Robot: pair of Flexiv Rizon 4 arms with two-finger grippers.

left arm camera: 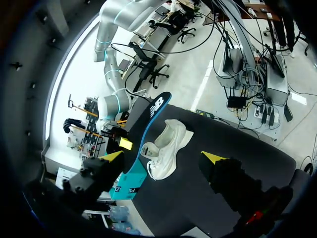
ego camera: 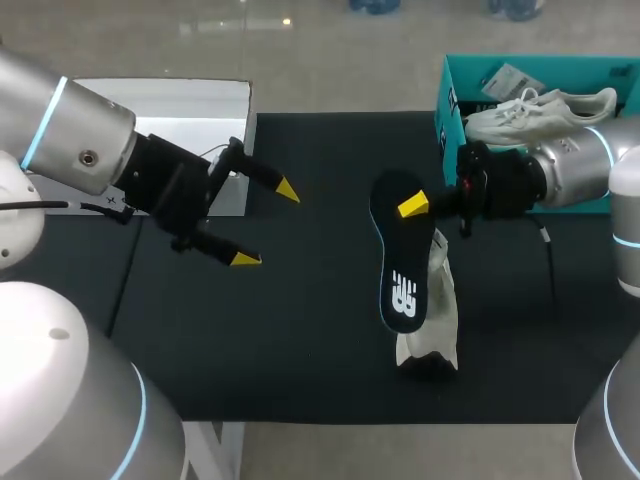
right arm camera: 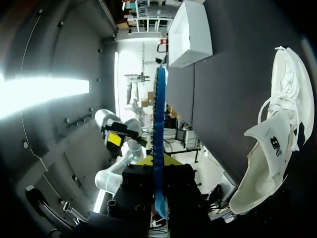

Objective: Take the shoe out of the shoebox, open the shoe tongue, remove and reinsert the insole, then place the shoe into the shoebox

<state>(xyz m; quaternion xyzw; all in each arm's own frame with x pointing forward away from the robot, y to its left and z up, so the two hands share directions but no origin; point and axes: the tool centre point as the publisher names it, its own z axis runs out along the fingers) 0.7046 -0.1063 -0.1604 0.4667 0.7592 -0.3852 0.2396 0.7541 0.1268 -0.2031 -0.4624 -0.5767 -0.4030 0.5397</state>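
Observation:
A black insole (ego camera: 400,262) with a blue rim and a white logo hangs above the dark table, and my right gripper (ego camera: 414,206) is shut on its toe end. Under it a white shoe (ego camera: 432,322) lies on the mat, partly hidden by the insole. In the right wrist view the insole (right arm camera: 159,114) stands edge-on between the fingers of the right gripper (right arm camera: 158,171), with the shoe (right arm camera: 277,144) off to one side. My left gripper (ego camera: 266,225) is open and empty, left of the insole. From the left wrist its gripper (left arm camera: 163,157) faces the insole (left arm camera: 151,121) and shoe (left arm camera: 167,148).
A teal shoebox (ego camera: 447,100) stands at the back right with a second white shoe (ego camera: 540,112) in it. A white box (ego camera: 215,108) sits at the back left behind my left arm. The dark mat (ego camera: 300,330) lies bare between the grippers and along the front.

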